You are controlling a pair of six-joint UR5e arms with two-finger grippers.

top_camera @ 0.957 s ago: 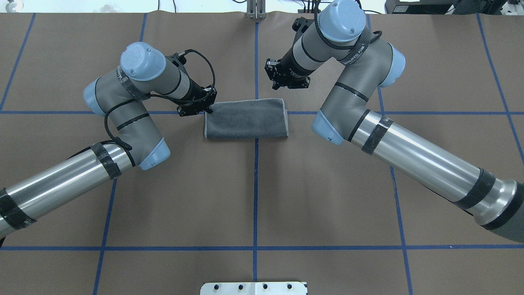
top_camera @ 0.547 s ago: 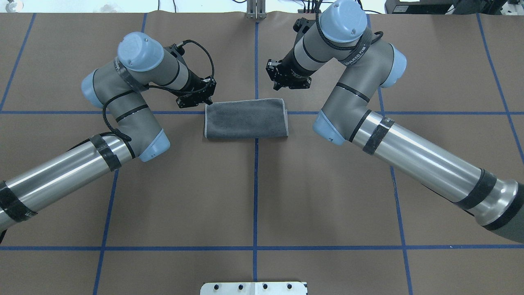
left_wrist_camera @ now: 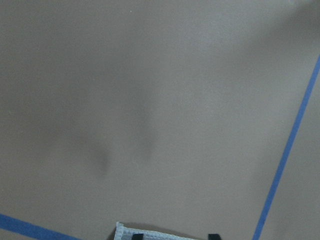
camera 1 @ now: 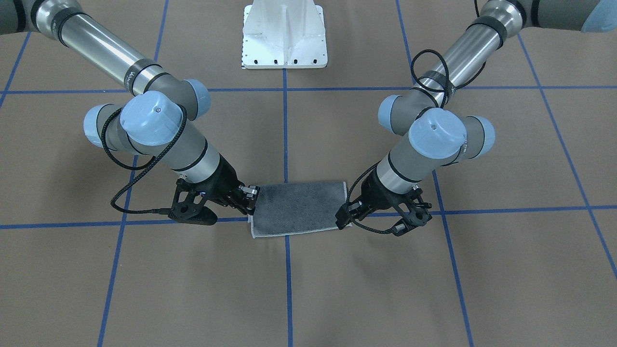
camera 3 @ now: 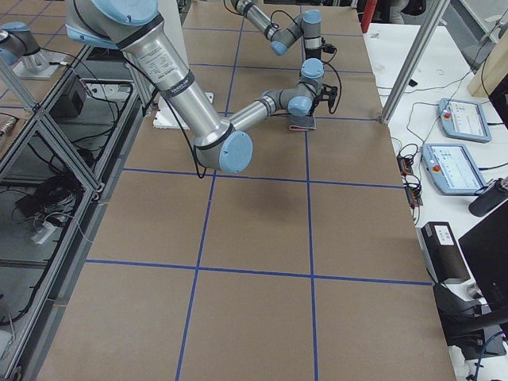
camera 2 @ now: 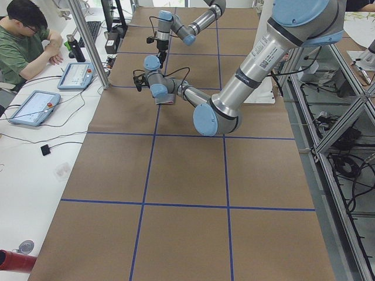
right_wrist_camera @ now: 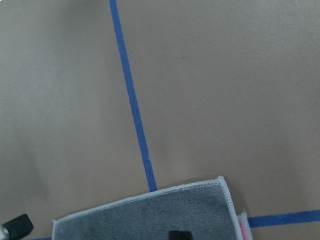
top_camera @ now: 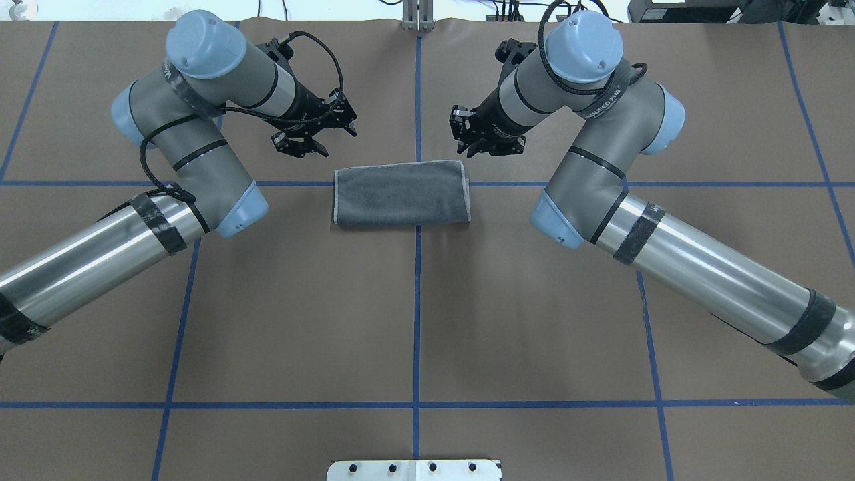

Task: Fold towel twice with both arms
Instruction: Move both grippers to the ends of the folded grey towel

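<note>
Left gripper (top_camera: 314,141) and right gripper (top_camera: 489,145) have backed off the towel (top_camera: 401,194), only the left's jaws spread; one fold looks done, one remains.

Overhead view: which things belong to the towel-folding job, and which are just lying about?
Job: towel, folded, grey face up; left hand and right hand, left open, right nearly shut, neither holding it.
Lying about: white pedestal base; blue tape lines; tablet on the side table.
</note>
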